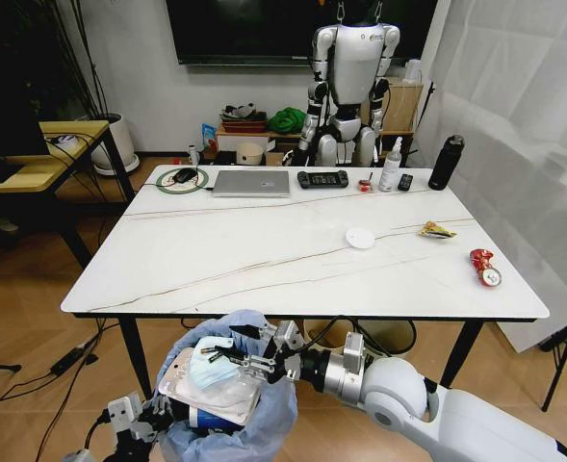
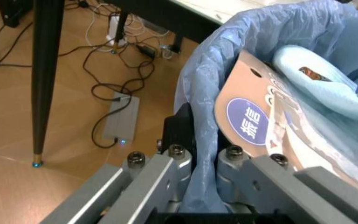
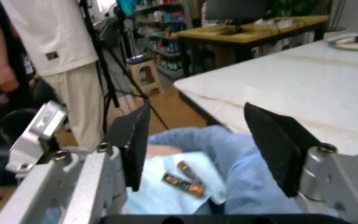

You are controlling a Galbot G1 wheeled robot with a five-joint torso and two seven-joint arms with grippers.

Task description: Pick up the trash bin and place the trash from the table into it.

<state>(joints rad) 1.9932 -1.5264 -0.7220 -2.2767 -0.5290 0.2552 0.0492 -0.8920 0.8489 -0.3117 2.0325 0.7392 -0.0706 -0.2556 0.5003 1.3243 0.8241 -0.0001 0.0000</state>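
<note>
The trash bin (image 1: 264, 423), lined with a puffy light-blue bag, hangs low in front of the table (image 1: 216, 260). My left gripper (image 1: 134, 416) is shut on its rim; up close, the left gripper (image 2: 201, 140) pinches the bag and the wall of the bin (image 2: 210, 79). In the bin lie a brown carton (image 2: 247, 116), a light-blue sheet (image 1: 214, 371) and two small batteries. My right gripper (image 1: 247, 349) hovers open over the bin's mouth, holding nothing (image 3: 204, 140). On the table lie a round paper lid (image 1: 360, 238), a wrapper (image 1: 437, 229) and a crushed red can (image 1: 485, 268).
Along the table's far edge stand a laptop (image 1: 251, 182), a game controller (image 1: 322, 179), a spray bottle (image 1: 390, 166) and a black bottle (image 1: 446, 162). A yellow desk (image 1: 42, 159) is at the left. Cables and a power strip (image 2: 123, 121) lie by a table leg (image 2: 42, 79).
</note>
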